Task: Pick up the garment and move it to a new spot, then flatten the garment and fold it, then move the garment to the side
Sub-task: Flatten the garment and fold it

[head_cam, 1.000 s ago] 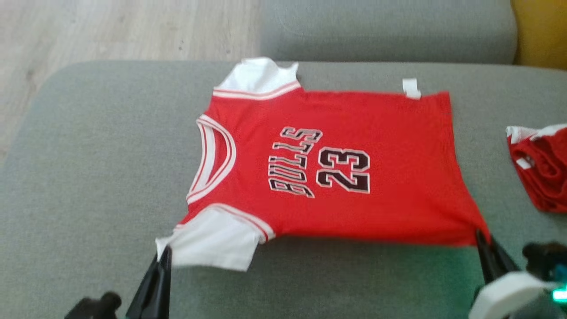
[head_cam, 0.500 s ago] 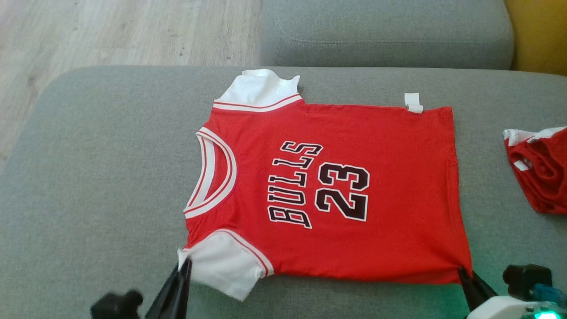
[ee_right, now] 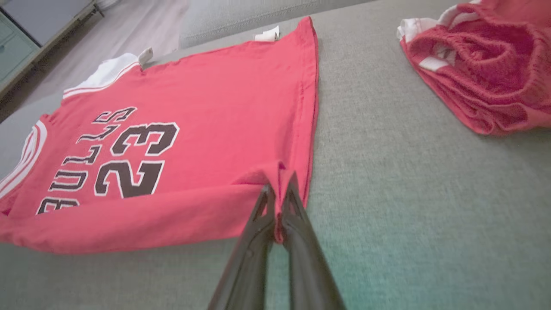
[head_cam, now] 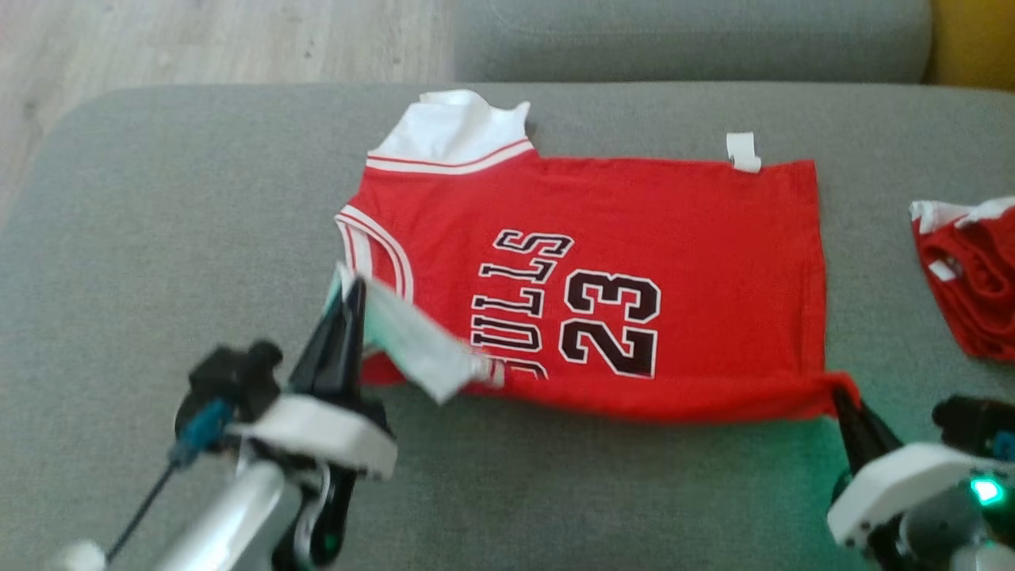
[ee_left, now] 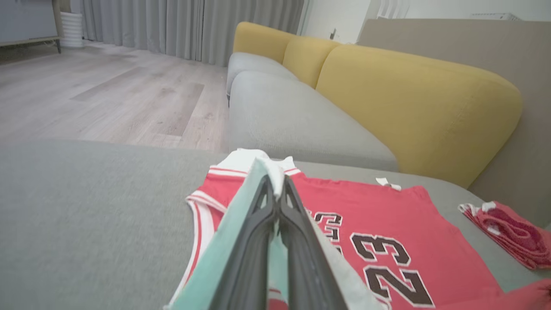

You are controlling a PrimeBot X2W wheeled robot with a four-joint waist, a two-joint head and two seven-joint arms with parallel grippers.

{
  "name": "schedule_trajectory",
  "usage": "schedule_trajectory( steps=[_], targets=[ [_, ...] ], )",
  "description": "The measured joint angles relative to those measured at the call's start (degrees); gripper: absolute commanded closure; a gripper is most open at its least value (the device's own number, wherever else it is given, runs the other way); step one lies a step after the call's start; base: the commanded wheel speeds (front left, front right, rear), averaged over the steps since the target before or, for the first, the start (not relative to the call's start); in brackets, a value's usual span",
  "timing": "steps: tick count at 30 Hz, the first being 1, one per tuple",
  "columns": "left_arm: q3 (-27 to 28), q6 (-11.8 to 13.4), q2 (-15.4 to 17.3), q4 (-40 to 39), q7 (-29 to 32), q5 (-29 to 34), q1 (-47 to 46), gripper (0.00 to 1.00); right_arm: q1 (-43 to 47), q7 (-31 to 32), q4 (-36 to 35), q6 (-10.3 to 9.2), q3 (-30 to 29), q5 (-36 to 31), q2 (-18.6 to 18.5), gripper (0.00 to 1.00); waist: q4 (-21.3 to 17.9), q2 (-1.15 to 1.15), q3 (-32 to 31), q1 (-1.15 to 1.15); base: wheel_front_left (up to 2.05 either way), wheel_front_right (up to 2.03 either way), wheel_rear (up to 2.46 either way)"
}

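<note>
jersey [head_cam: 634,238] x1 | left gripper [head_cam: 349,292] pinched tight on sleeve [head_cam: 416,345] | right gripper [head_cam: 836,395] pinched tight on hem [head_cam: 819,270] corner | red heap [head_cam: 971,277] x1, apart, rightward

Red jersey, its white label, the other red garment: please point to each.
red jersey [head_cam: 737,317], head view, plain red cloth beside the number.
white label [head_cam: 743,151], head view, middle of the tab.
other red garment [ee_right: 486,77], right wrist view, crumpled folds in its middle.

head: above, looking down | wrists: low, close, forward | shared: garment [head_cam: 698,238]

White wrist shells [head_cam: 317,432] carry 2 black tapered fingers [head_cam: 337,349] each.
</note>
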Motion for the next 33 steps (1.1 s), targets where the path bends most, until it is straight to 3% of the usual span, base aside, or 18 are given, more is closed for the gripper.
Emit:
schedule_trajectory(
  steps=[6, 19, 20, 21, 22, 23, 27, 33],
  targets=[
    [1.1, -2.37, -1.75, 6.45, -1.52, 0.59, -6.66, 1.0, -6.86, -1.46, 3.8, 0.0, -0.09, 0.51, -0.02, 1.0, -1.29, 0.0, 2.17, 0.0, 0.0, 0.0, 0.0],
    [3.14, -6.14, -4.82, 19.56, -5.98, 0.97, -15.27, 1.0, -18.42, -0.51, 12.5, 0.0, 1.76, -7.45, -0.12, 1.0, -3.02, 0.0, 5.91, 0.0, 0.0, 0.0, 0.0],
    [3.15, -6.35, -5.11, 20.18, -6.1, 0.98, -15.65, 1.0, -18.72, -1.03, 13.04, 0.0, 1.63, -7.47, -0.13, 0.71, -3.03, 0.0, 6.06, 0.0, 0.0, 0.0, 0.0],
    [3.24, -6.54, -5.35, 20.59, -6.2, 1.05, -15.88, 0.72, -19.04, -1.79, 13.5, 0.0, 1.54, -7.47, -0.13, 0.18, -3.04, 0.0, 6.2, 0.0, 0.0, 0.0, 0.0],
    [3.27, -6.65, -5.58, 20.92, -6.57, 1.23, -15.94, 0.38, -19.41, -2.97, 13.74, 0.0, 1.52, -7.47, -0.13, 0.0, -3.05, 0.0, 6.31, 0.0, 0.0, 0.0, 0.0],
    [3.3, -6.82, -5.86, 21.31, -6.61, 1.49, -15.94, 0.0, -19.75, -4.17, 13.84, 0.0, 1.47, -7.46, -0.14, 0.0, -3.05, 0.0, 6.4, 0.0, 0.0, 0.0, 0.0],
    [3.7, -7.86, -6.67, 21.36, -7.14, 1.54, -15.91, 0.0, -20.85, -9.11, 13.96, 0.0, 1.16, -7.21, -0.19, 0.0, -2.87, 0.0, 6.43, -0.01, 0.0, 0.0, 0.0],
    [5.71, -7.8, -6.58, 17.42, -7.65, 1.97, -13.94, 0.0, -20.56, -11.74, 12.29, 0.0, 0.75, -7.66, -0.21, 0.0, -2.38, 0.0, 6.13, -0.01, 0.0, 0.0, 0.0]
  ],
)
